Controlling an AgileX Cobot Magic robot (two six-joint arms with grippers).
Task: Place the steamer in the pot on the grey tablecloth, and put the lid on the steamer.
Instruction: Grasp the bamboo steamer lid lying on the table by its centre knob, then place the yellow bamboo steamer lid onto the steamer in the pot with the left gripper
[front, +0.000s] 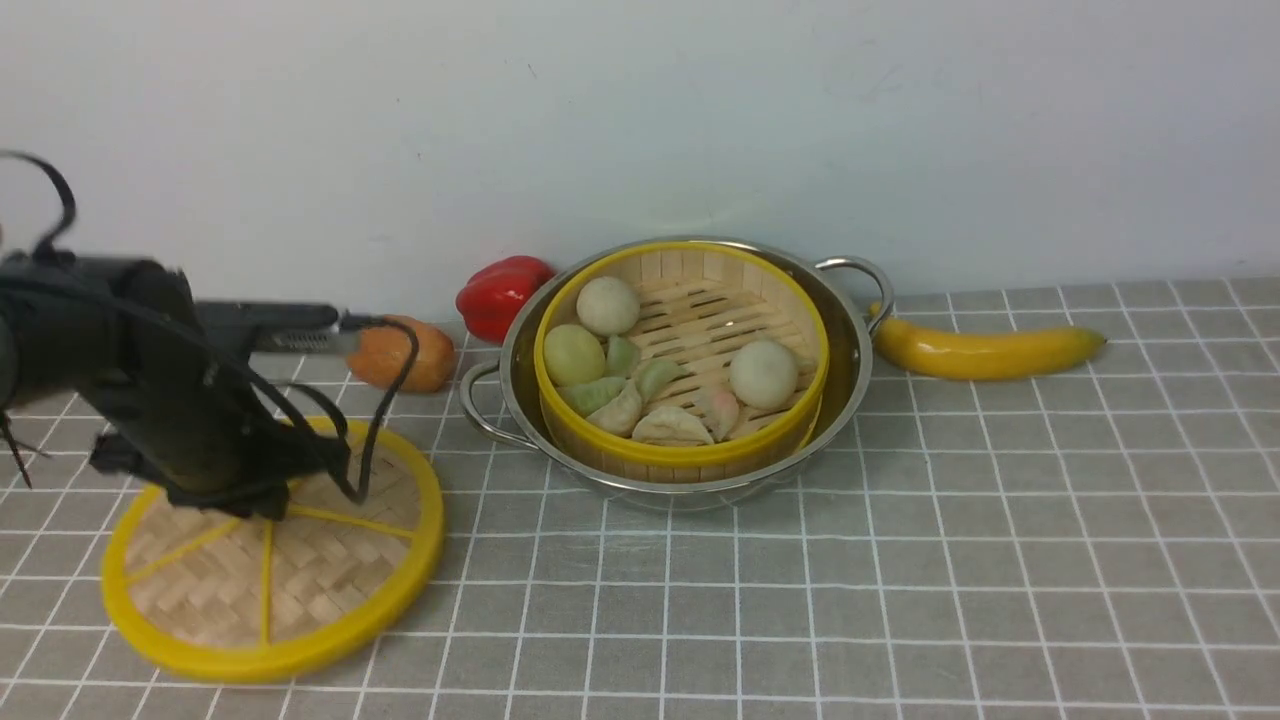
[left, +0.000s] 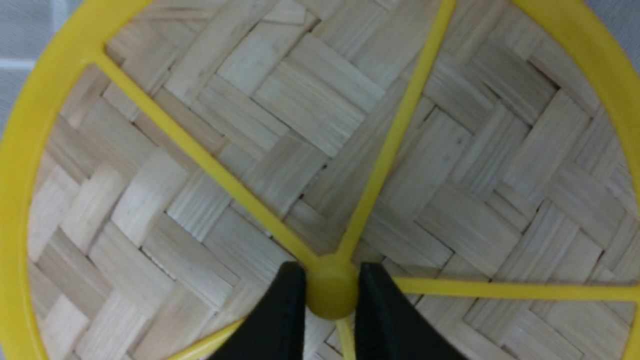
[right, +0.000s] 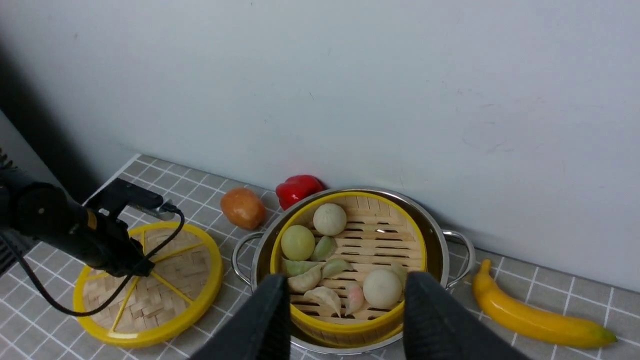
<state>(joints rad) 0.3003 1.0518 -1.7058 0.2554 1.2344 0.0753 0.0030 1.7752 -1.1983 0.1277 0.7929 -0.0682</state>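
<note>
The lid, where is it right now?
In the front view the lid lies flat on the grey tablecloth at the left, beside the pot, with the left gripper closed on its middle knob.

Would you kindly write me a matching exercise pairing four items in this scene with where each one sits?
Items:
1. steamer
2. lid
3. banana
4. red pepper

Places:
A. right of the pot
B. inside the pot
C. flat on the grey tablecloth, left of the pot
D. behind the pot, on its left

Pairs: 1-B, 2-C, 3-A, 4-D
</note>
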